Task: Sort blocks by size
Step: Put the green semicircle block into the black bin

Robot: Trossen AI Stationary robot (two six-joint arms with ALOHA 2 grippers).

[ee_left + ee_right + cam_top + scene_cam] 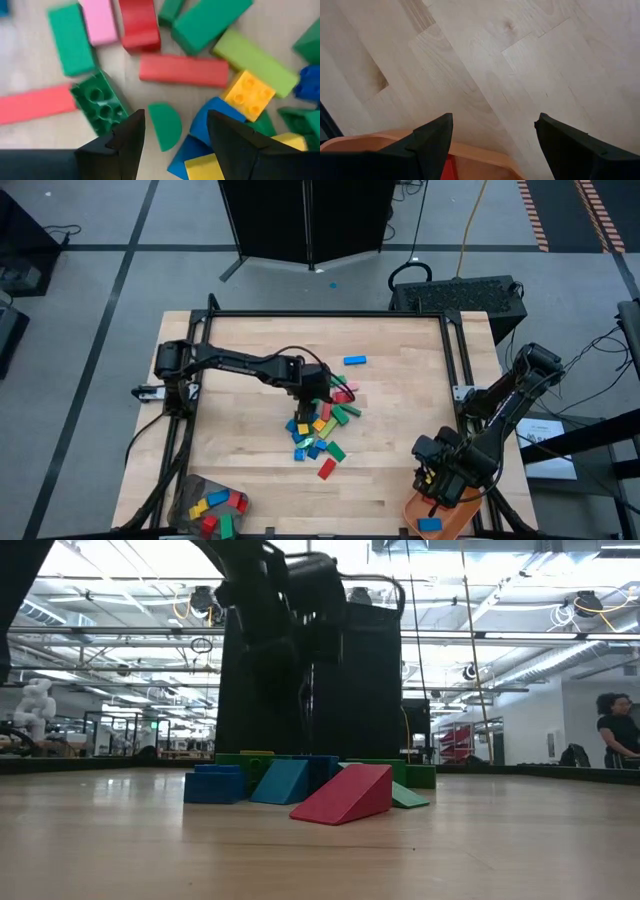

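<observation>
The blocks (320, 425) lie in a loose heap at the table's middle: red, green, blue, yellow and pink ones, flat on the wood. My left gripper (312, 395) hangs over the heap's far side, open and pointing down. In its wrist view a green half-round block (165, 125) lies between the two fingers (127, 137), with a studded green brick (100, 102) and a blue block (210, 117) just outside them. My right gripper (437, 475) waits open at the near right, above the orange tray's (440, 515) far rim.
A grey container (210, 505) at the near left corner holds several blocks. A lone blue block (354, 361) lies toward the far edge, a red one (327, 469) nearer than the heap. The tray holds a blue block (430, 524). A person (615, 730) stands far off.
</observation>
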